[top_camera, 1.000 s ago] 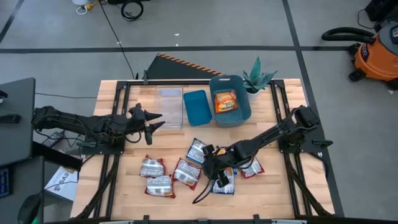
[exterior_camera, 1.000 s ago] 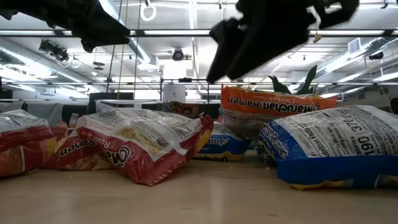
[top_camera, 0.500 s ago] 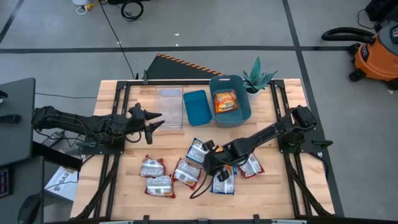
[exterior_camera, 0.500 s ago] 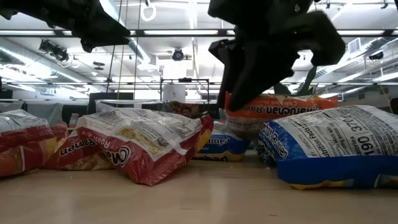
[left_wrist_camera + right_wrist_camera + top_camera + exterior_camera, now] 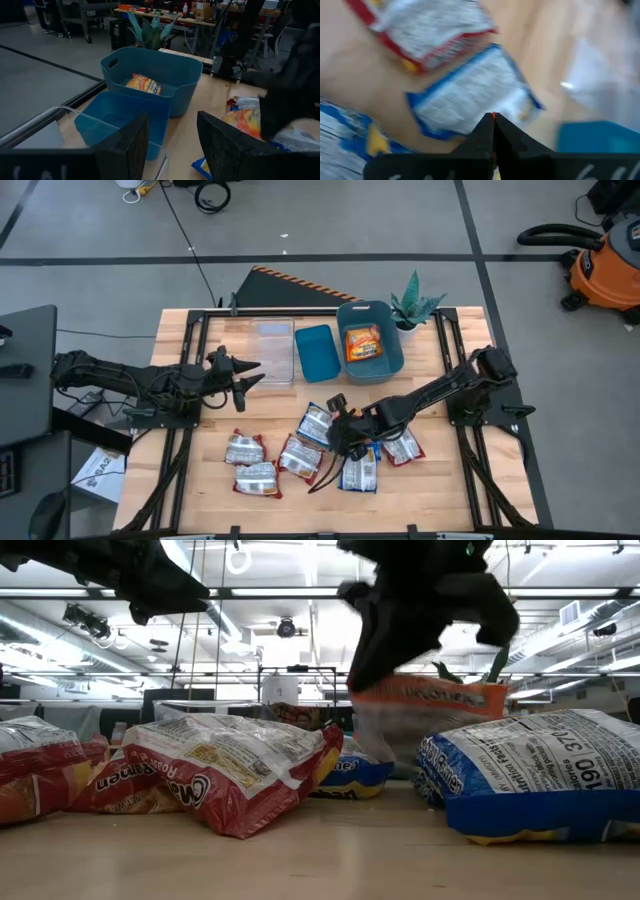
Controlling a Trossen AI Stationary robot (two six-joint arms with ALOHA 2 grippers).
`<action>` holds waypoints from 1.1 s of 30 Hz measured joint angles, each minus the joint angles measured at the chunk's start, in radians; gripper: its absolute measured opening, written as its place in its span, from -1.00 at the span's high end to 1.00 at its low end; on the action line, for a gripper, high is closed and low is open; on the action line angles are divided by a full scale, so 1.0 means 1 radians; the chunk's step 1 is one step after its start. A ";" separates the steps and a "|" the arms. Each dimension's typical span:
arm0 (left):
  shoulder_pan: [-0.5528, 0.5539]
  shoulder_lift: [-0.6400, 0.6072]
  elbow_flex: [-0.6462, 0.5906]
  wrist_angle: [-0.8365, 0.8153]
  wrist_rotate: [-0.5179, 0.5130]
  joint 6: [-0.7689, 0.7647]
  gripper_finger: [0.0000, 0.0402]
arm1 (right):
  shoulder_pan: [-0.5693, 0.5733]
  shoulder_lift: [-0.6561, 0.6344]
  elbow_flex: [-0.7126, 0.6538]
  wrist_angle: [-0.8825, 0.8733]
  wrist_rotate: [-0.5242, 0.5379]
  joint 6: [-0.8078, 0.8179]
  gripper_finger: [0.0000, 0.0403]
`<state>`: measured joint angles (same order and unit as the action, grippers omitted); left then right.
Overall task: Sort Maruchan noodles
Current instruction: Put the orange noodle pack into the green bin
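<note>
Several Maruchan noodles packets lie flat on the wooden table: red-trimmed ones [image 5: 245, 448] [image 5: 300, 458] and blue-trimmed ones [image 5: 360, 471] [image 5: 318, 423]. One orange packet [image 5: 362, 343] lies in the large teal bin [image 5: 385, 365]. My right gripper [image 5: 385, 665] is over the middle of the table, shut on an orange-trimmed packet [image 5: 425, 725]. In the right wrist view its shut fingertips [image 5: 493, 120] show above a blue packet [image 5: 470, 97]. My left gripper [image 5: 243, 376] hovers open at the table's left, near the clear bin, touching nothing. My right gripper pinches the orange-trimmed packet by one end of its orange upper edge [image 5: 378, 692] between its two fingers. The fingers slant down onto it from above. The packet stands on edge below them, the held end tipped up; blue packets hide its lower part.
A smaller blue bin [image 5: 316, 352] and a clear bin [image 5: 273, 348] stand beside the teal bin at the far edge. A potted plant [image 5: 412, 308] is at the far right. A big blue packet [image 5: 540, 780] lies close to the low camera.
My right gripper has gone toward the table's far edge and down onto the orange-trimmed packet, and its open fingers have shut on that packet's upper edge. The held end has risen a little and tipped.
</note>
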<state>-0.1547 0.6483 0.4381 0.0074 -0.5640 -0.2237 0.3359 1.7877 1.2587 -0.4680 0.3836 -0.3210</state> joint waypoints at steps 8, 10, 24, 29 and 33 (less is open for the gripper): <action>0.000 0.000 0.000 0.000 0.000 0.001 0.14 | 0.000 -0.207 0.000 -0.061 0.249 -0.029 0.95; 0.000 0.000 0.000 0.000 0.000 0.001 0.14 | -0.001 -0.266 0.000 -0.054 0.292 -0.044 0.96; 0.000 0.000 0.000 -0.004 0.000 0.002 0.14 | -0.296 -0.520 0.000 -0.179 0.334 -0.072 0.96; 0.000 0.000 0.000 -0.032 0.000 0.002 0.14 | -0.440 -0.498 0.000 -0.394 0.237 0.056 0.96; 0.000 0.000 0.000 -0.035 0.000 0.002 0.14 | -0.506 -0.478 0.000 -0.474 0.203 0.108 0.96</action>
<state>-0.1543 0.6480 0.4381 -0.0274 -0.5644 -0.2217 -0.1701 1.3098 1.2583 -0.9423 0.5870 -0.2130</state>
